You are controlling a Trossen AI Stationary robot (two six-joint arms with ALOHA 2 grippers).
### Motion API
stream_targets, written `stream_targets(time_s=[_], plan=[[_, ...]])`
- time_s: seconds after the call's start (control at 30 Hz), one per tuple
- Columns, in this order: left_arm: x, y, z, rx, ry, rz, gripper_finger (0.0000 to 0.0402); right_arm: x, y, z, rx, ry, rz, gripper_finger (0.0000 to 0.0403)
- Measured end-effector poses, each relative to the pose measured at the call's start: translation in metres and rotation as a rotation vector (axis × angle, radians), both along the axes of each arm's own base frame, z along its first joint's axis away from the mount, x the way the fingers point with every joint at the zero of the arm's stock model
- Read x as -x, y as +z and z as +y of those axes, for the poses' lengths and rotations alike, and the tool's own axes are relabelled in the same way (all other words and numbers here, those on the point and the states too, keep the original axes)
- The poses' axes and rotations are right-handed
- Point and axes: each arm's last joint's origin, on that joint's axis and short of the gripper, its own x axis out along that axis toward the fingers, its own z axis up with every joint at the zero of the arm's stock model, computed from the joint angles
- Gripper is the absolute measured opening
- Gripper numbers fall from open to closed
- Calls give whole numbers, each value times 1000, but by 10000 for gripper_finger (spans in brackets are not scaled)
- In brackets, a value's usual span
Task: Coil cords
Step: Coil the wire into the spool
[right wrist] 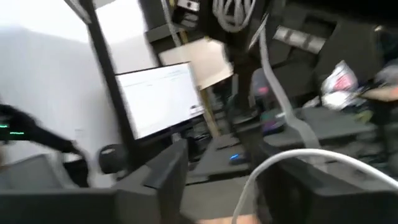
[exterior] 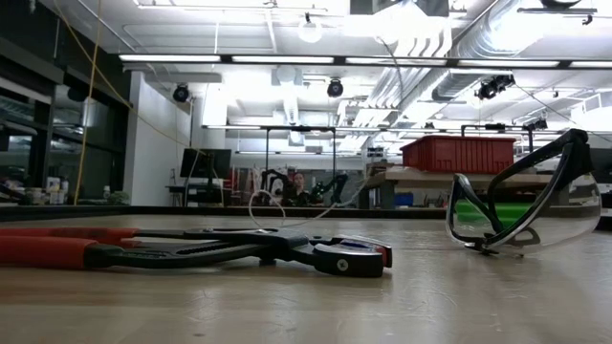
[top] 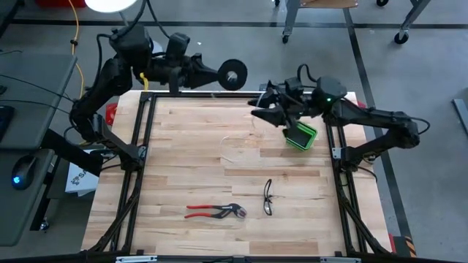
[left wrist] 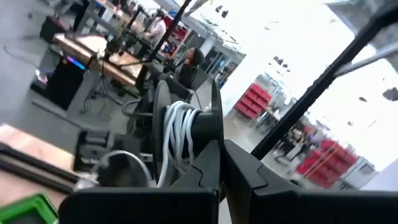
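White cord (left wrist: 180,134) wraps black spool (left wrist: 199,127), clamped in left hand (left wrist: 221,168); right hand (right wrist: 217,180) parted.

Two black jointed arms, black cables looped along them; right arm (top: 373,124) shows a small green light.

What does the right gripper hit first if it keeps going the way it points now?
Probably the black spool held by the left gripper. The right gripper points across the table's far edge toward that side. Height is unclear from above, so it might pass under it.
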Motion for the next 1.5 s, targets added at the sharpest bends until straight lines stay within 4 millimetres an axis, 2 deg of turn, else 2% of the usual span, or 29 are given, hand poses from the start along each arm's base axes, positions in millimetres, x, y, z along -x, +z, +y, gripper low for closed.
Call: stream_targets(time_s=[0.1, 0.17, 0.33, 0.5, 0.57, 0.67, 0.83, 0.9, 0.97, 1.03, 1.2, 1.3, 1.4, 1.5], plan=[[-4, -2, 1, 46, -3, 16, 0, -6, -2, 1, 75, -48, -29, 207], [-4, -2, 1, 44, -3, 15, 0, -8, -5, 3, 123, -10, -21, 215], [2, 7, 5, -20, 26, -70, 0, -11, -24, 10, 72, 165, 186, 213], [6, 16, 13, -28, 49, -161, 0, -6, -62, 18, 35, 178, 582, 211], [8, 17, 16, -33, 57, -167, 0, 3, -82, 20, 36, 107, 811, 211], [9, 16, 20, -38, 76, -166, 0, 21, -104, 18, 52, -89, 1127, 211], [10, 16, 24, -65, 93, -167, 0, 43, -119, 16, 71, -218, 1413, 211], [11, 17, 26, -71, 89, -166, 0, 49, -121, 15, 116, -266, 1469, 211], [12, 16, 26, -74, 74, -163, 0, 44, -118, 10, 155, -349, 1408, 211], [9, 15, 23, -68, 39, -158, 0, 31, -109, 2, 168, -392, 1232, 210], [-6, 8, 20, -7, -23, -125, 0, -9, -57, -18, 173, -333, 523, 210], [-14, 5, 15, 57, -81, -113, 0, -19, -27, -29, 180, -355, 160, 210], [-26, 2, 9, 101, -151, -108, 0, -23, -18, -37, 196, -321, 2, 210], [-41, -3, 5, 124, -201, -110, 0, -31, -18, -38, 218, -230, 21, 202]])
